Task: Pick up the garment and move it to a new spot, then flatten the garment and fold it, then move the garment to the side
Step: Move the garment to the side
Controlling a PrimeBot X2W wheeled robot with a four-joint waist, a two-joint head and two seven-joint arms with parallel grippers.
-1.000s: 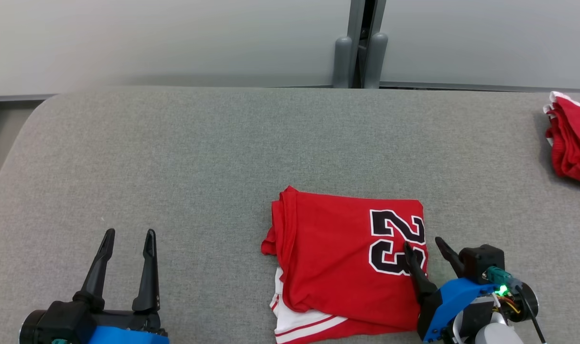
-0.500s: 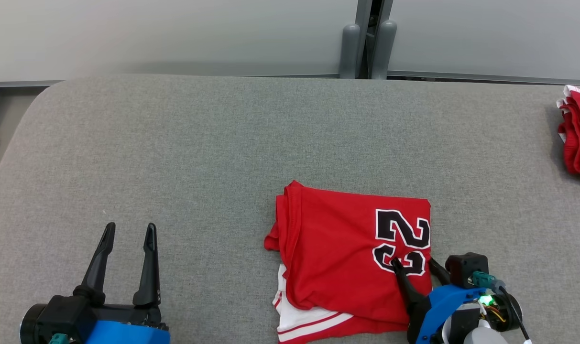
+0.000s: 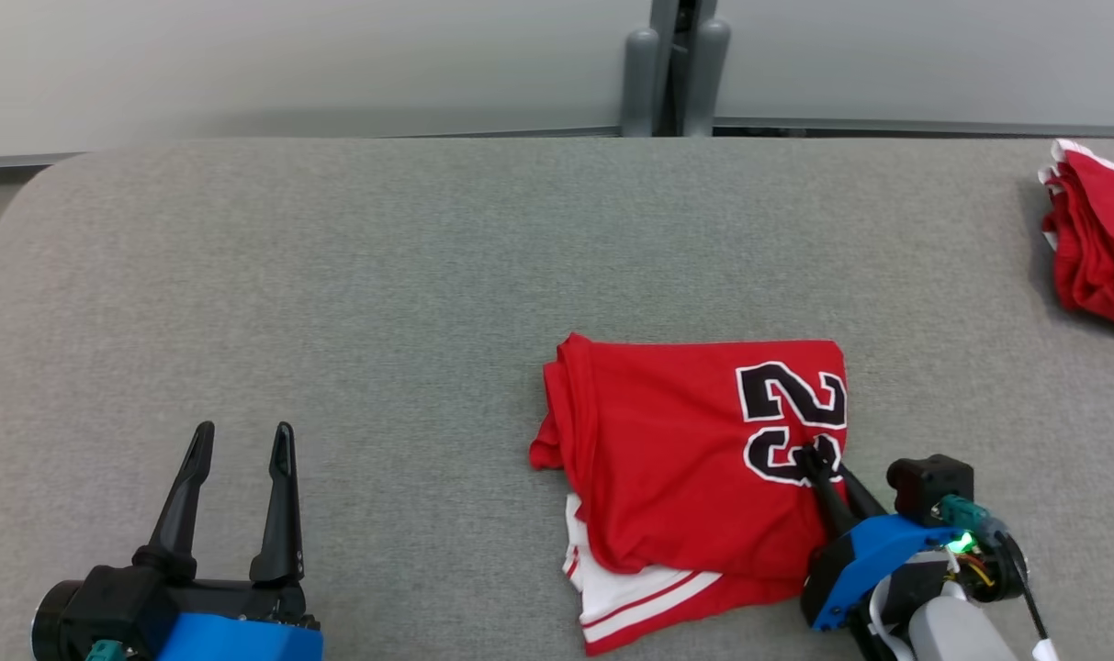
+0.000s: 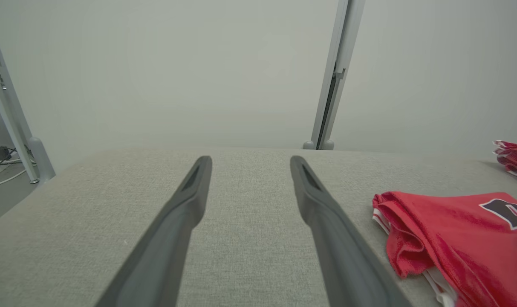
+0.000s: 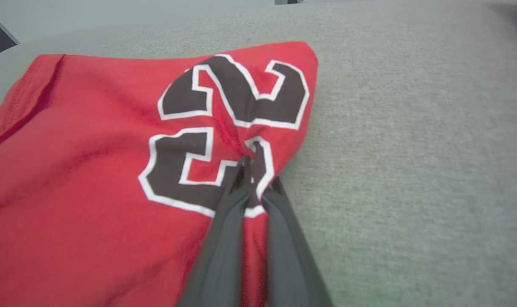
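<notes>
The garment (image 3: 676, 459) is a folded red jersey with a black "23" and white-striped trim, lying on the grey table right of centre; it also shows in the left wrist view (image 4: 450, 230) and the right wrist view (image 5: 92, 170). My right gripper (image 3: 823, 456) is shut on the garment's right edge, pinching a fold of cloth at the lower digit (image 5: 249, 164). My left gripper (image 3: 240, 441) stands open over bare table at the lower left, its fingers (image 4: 190, 192) well apart and a good way left of the garment.
A second heap of red cloth (image 3: 1094, 243) with white trim lies at the table's far right edge. A grey wall with a vertical post (image 3: 671, 64) runs behind the table (image 3: 336, 275). The table's left corner is rounded.
My right gripper has closed from open onto the garment's right edge at the number. The head camera has shifted, so the whole picture has moved. The left gripper stays open.
</notes>
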